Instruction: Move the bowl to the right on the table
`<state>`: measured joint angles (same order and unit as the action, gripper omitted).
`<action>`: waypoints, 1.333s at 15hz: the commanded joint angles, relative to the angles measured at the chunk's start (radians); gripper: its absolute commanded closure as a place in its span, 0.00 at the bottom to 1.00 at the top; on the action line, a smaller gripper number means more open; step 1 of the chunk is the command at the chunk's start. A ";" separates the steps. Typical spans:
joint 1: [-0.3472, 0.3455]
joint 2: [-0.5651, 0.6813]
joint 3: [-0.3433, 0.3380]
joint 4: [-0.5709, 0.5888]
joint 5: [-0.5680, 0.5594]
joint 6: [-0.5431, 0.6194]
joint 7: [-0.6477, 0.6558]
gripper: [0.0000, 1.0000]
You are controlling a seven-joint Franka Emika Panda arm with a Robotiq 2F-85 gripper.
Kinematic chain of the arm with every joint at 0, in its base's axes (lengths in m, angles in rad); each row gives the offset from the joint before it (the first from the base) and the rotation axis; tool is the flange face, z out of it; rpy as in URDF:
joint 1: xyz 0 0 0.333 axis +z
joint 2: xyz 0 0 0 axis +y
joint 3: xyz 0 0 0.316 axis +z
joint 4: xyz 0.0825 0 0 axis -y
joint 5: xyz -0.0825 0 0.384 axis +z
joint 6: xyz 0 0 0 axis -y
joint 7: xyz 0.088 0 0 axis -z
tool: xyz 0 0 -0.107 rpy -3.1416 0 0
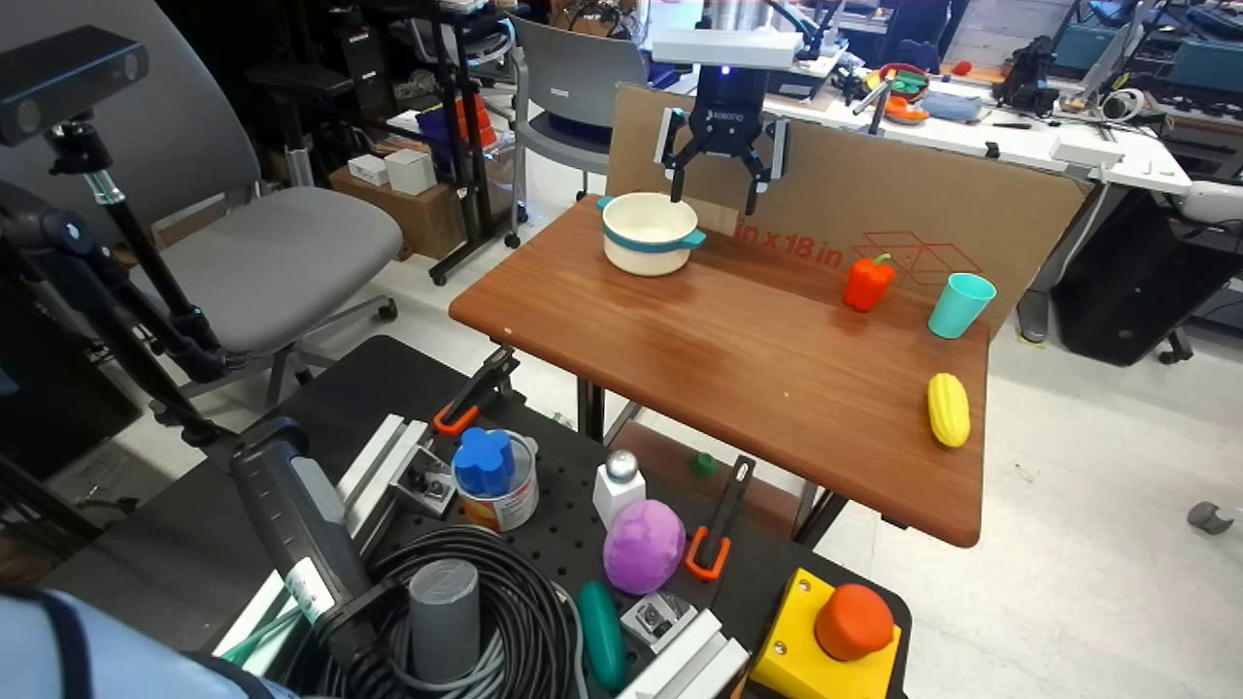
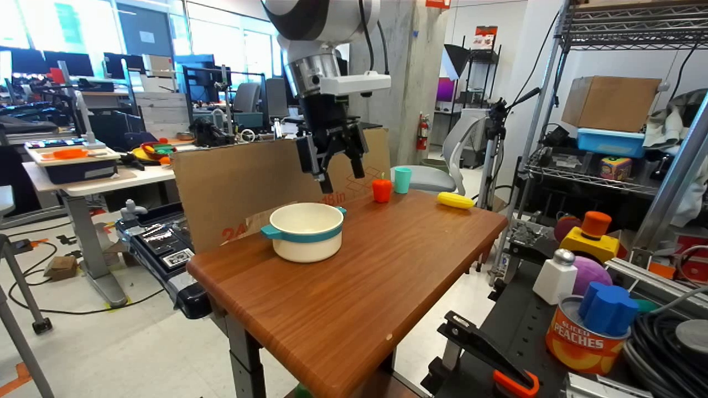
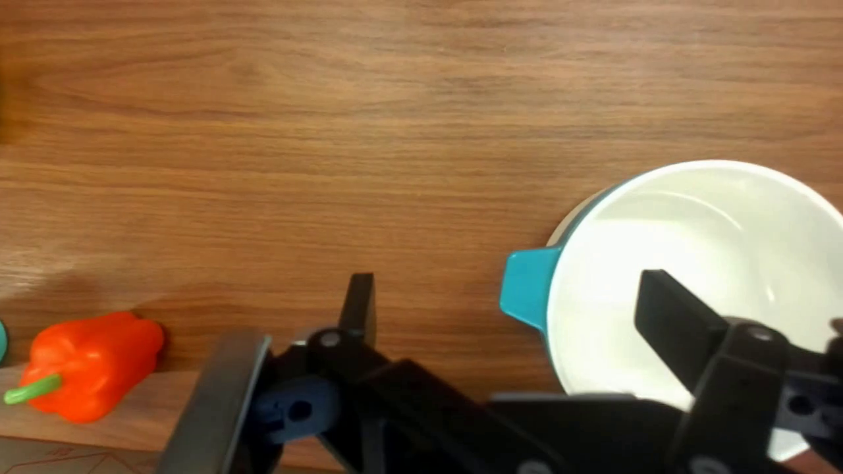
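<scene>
While we look in an exterior view, the bowl [image 1: 647,239] stands near one end of the table [image 1: 738,359], and the gripper [image 1: 714,201] hangs higher, spread apart and holding nothing. In an exterior view, cardboard [image 2: 254,179] rises close behind; we judge the bowl light, stiff, rather slippery. In the wrist view, we would pinch its teal handle [image 3: 527,286]; toward the pepper [image 3: 99,363] lies open room.

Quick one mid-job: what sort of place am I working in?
Most likely a robotics lab or workshop: a robot arm hangs over the table, a yellow box with an orange button, probably an emergency stop, sits nearby, and computer screens stand in the background.
</scene>
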<state>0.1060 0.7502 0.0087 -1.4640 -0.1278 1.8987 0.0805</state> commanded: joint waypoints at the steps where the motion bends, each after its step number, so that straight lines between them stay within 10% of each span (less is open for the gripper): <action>1: 0.019 0.090 -0.003 0.124 -0.014 -0.083 -0.016 0.00; 5: 0.035 0.169 -0.008 0.214 -0.030 -0.134 -0.029 0.00; 6: 0.034 0.187 -0.006 0.238 -0.029 -0.152 -0.040 0.25; 16: 0.037 0.218 -0.004 0.278 -0.032 -0.244 -0.078 0.96; 20: 0.042 0.104 -0.005 0.146 -0.066 -0.203 -0.115 0.93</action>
<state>0.1388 0.9649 0.0068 -1.1907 -0.1546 1.6724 -0.0037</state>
